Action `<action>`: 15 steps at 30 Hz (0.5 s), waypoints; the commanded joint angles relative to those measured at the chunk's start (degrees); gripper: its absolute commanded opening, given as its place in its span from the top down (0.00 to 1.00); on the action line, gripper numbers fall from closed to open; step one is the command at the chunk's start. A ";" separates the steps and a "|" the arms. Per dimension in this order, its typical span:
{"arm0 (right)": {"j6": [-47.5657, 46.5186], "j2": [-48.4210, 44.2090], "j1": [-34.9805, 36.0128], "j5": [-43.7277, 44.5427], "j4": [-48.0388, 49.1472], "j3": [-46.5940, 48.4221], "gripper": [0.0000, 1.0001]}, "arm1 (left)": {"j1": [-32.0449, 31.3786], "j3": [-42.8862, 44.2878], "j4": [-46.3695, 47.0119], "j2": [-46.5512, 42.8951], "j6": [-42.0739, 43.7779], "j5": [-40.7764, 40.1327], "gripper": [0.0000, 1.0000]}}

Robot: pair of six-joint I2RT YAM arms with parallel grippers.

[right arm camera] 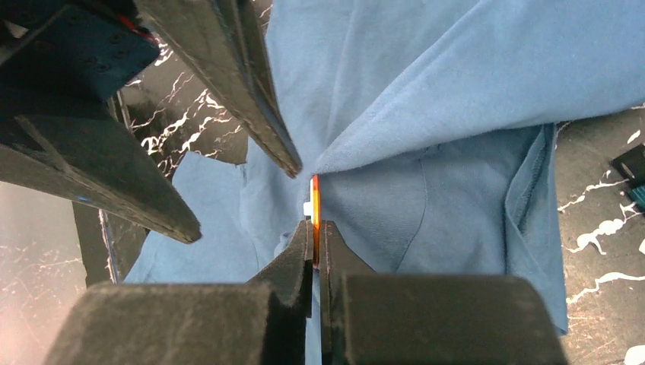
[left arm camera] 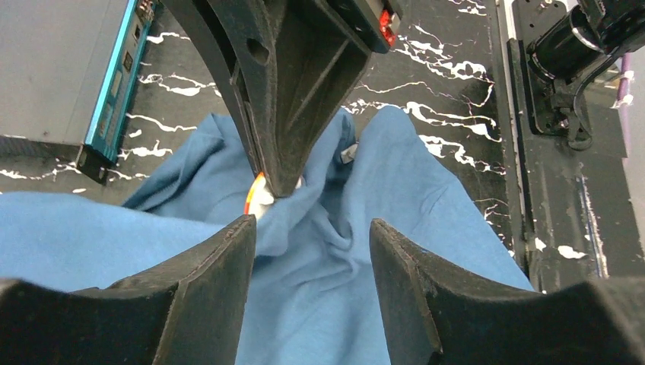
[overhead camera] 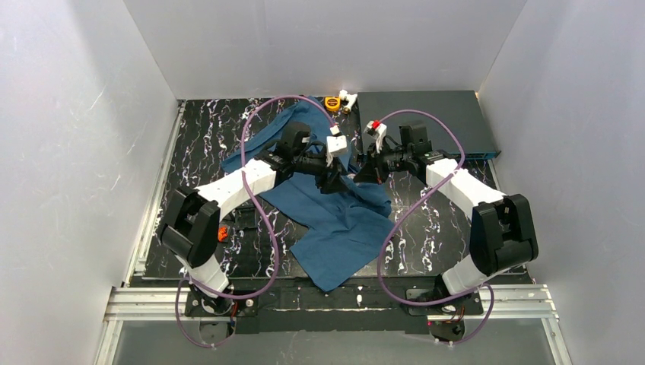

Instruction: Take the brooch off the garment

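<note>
The brooch (right arm camera: 315, 199) shows edge-on as a thin orange sliver with a small white piece on its left side. It looks like a light, rigid disc, and its flat faces are probably slick, so the rim seems the sensible place to take hold. How it fastens through the cloth is hidden, so I cannot tell how it will let go.

It sits just left of centre in the right wrist view, where a fold of the garment (right arm camera: 426, 114) comes to a point. In the left wrist view only an orange and white arc (left arm camera: 255, 201) peeks out left of centre.

The right gripper (right arm camera: 315, 228) is clamped on the brooch's lower edge, with the disc sandwiched between its fingers.

The garment is soft, plain blue cloth, rumpled into ridges. It would likely stretch and follow any pull, so it wants pinning close beside the brooch. The left gripper (left arm camera: 312, 228) stands with its jaws apart, straddling a ridge of cloth at the bottom of its own view, with nothing visibly pinched.

From above, both grippers meet at the middle of the frame over the shirt, which lies sprawled diagonally on the black marbled table (overhead camera: 198, 152).
</note>
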 commanded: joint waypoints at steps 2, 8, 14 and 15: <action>-1.65 -3.31 1.12 -2.68 0.45 -0.23 0.99 | -1.20 2.05 2.01 2.05 3.09 -0.33 0.45; -2.48 -4.11 1.45 -3.79 0.29 -0.48 0.99 | -1.25 1.87 1.38 3.18 3.70 -0.95 0.51; -3.13 -4.66 1.56 -4.53 0.01 -0.61 0.99 | -1.25 1.94 0.54 3.59 3.70 -0.65 0.57; -3.39 -4.71 1.52 -4.66 -0.17 -0.51 0.99 | -1.25 2.00 -0.85 3.57 3.87 -0.56 0.59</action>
